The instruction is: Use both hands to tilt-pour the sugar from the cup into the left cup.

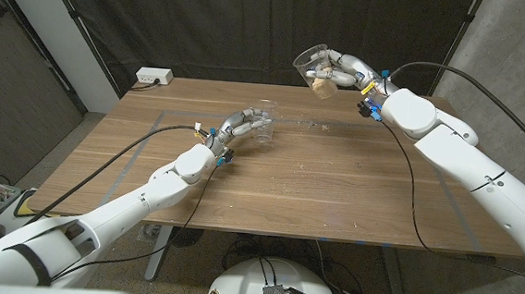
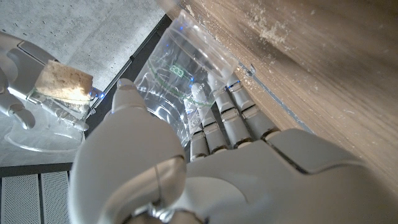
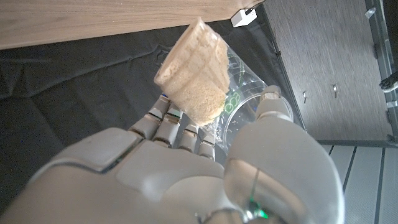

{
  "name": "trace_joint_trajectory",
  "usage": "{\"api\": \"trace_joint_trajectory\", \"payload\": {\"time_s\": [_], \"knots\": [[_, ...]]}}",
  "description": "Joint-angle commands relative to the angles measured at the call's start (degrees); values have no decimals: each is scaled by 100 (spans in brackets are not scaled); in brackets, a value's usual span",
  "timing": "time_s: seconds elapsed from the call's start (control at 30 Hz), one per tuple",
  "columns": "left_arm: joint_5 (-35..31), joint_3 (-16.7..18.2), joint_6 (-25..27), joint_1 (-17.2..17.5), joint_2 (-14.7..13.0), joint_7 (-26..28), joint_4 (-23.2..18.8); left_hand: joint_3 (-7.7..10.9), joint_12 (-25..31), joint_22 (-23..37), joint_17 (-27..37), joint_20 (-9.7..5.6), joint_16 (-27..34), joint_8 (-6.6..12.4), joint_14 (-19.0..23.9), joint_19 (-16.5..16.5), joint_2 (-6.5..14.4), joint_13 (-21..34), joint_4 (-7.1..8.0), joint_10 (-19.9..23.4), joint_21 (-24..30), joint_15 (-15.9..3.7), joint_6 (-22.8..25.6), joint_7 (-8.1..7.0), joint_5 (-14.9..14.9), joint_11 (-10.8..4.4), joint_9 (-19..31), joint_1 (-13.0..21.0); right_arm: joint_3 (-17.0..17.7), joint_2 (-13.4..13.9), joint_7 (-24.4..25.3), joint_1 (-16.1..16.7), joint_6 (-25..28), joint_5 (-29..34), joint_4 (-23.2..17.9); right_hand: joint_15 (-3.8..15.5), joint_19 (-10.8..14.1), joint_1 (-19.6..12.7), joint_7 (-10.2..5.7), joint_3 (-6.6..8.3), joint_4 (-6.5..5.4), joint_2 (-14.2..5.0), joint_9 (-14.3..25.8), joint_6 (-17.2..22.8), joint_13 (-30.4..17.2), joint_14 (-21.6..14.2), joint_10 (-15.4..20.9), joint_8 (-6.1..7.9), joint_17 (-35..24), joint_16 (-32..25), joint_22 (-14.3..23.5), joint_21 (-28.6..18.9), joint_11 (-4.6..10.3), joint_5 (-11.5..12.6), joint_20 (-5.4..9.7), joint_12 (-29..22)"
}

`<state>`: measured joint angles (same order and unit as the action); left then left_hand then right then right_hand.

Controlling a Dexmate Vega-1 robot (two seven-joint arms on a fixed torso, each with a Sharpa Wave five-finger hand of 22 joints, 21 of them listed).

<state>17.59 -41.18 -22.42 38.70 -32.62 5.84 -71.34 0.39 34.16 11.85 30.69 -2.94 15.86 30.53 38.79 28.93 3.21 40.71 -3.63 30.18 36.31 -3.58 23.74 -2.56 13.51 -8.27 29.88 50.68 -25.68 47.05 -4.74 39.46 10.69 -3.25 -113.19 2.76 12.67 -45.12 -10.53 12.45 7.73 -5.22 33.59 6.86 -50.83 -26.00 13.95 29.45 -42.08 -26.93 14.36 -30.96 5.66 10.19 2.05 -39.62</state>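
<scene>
Right hand (image 1: 342, 72): wrapped around the sugar cup (image 1: 313, 62), held in the air above the counter's far right side, cup tipped on its side with the mouth toward the robot's left.
Left hand (image 1: 241, 125): fingers closed around the receiving cup (image 1: 264, 124), which stands upright on the counter (image 1: 334, 189) near the middle of its far half.
Sugar (image 3: 193, 78): tan, packed into the bottom of the tilted cup; in the right wrist view it looks like one clump holding its shape, not a loose stream.
Gap: the two cups are well apart, so nothing can land in the left one yet.
Handling, sugar cup: thin clear plastic, light, walls likely to flex. Judgement: grip around the mid-wall, firm but not crushing; squeezing could deform the mouth and spread the pour.
Handling, receiving cup: empty as far as I can see and light, tips easily, so the left hand should keep steadying it by the wall.
Risk: clumped sugar may hang, then drop all at once. Some pale specks lie on the counter beyond the left cup.
Next: bring the rims close before tilting further.
</scene>
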Motion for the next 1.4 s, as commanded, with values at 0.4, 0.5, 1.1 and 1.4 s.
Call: {"api": "trace_joint_trajectory", "payload": {"time_s": [0.4,0.5,1.1,1.4], "knots": [[-59,-96,-405,-55,13,-209,147,-40,38,13,53,-359,-51,31,37,-43,71,14,-16,17,53,-633,26,-8,-29,-9,33,59,-876,-320,-966,-983,670,1144,-78,1035,-1,3,-40,47,6,-46,25,76,-39,-60,71,-19,-54,-6,2,-23,9,18,179,41],[-88,-115,-533,-46,-14,-228,164,-48,40,12,62,-364,-59,29,36,-50,69,23,-15,-3,54,-622,31,-3,-34,-2,26,57,-934,-380,-1072,-1029,649,1215,-28,1035,-2,8,-32,49,4,-47,26,88,-43,-64,78,-17,-56,-2,-1,-24,13,18,177,43],[-166,-144,-1301,200,-307,-27,159,-94,52,11,117,-402,-114,20,-5,-156,64,18,-11,-15,41,-646,44,-84,-55,-46,-9,51,-1039,-576,-1371,-1066,451,1505,99,1035,-5,46,-41,43,-7,-31,42,164,-70,-108,133,-3,-81,6,-22,-35,34,10,164,62],[-303,-155,-1141,324,-564,266,-220,-116,62,10,138,-430,-118,35,32,-134,57,-3,-13,26,62,-678,102,-124,-65,-91,-38,53,-1129,-628,-1526,-1096,389,1726,82,1038,-8,56,-59,40,-5,-18,50,204,-74,-129,154,6,-95,9,-32,-39,36,6,158,78]]}}
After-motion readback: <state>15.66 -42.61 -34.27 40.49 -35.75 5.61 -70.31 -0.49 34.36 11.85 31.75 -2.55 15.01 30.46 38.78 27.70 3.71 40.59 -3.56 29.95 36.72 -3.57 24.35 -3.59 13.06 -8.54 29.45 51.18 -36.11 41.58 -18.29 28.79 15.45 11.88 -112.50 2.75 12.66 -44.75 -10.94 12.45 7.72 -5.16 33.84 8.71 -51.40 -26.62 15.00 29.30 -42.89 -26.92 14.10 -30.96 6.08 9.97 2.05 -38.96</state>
